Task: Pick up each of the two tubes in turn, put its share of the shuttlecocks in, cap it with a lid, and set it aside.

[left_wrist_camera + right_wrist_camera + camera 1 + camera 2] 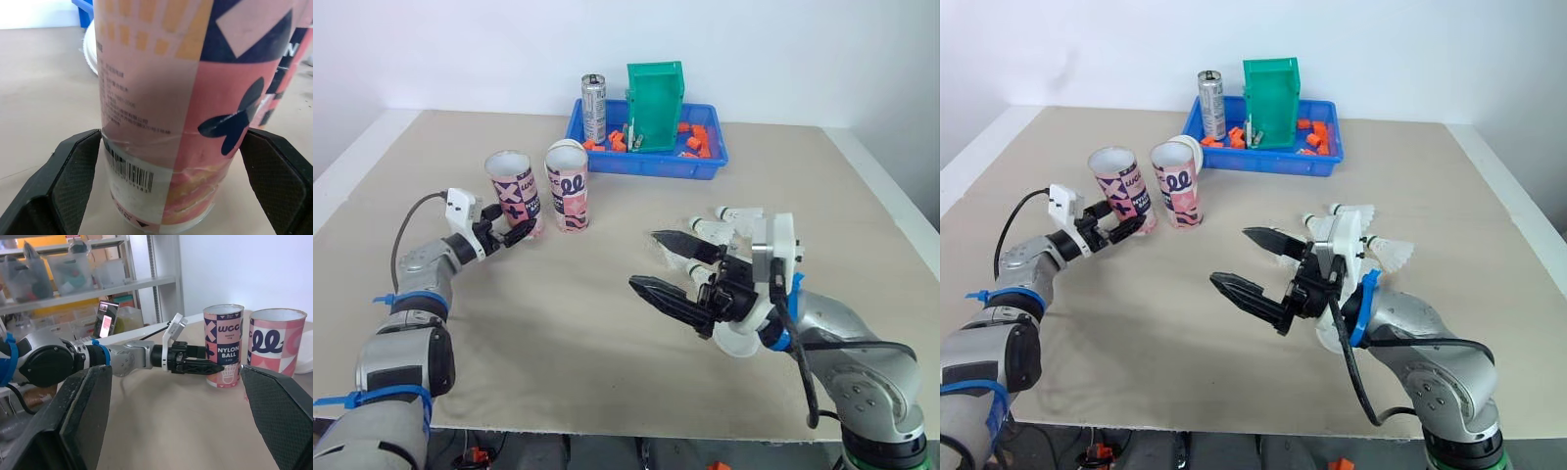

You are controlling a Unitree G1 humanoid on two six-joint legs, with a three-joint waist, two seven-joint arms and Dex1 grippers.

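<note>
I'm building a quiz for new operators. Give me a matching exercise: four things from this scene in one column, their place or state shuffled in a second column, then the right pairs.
Column one
1. left gripper
2. right gripper
3. green bin
4. shuttlecocks

Column two
A. standing in the blue tray
B. open and empty above the table
C. lying loose on the table
D. at the base of the left tube

Pairs: 1-D, 2-B, 3-A, 4-C

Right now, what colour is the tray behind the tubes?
Blue tray, best in the left eye view.
</note>
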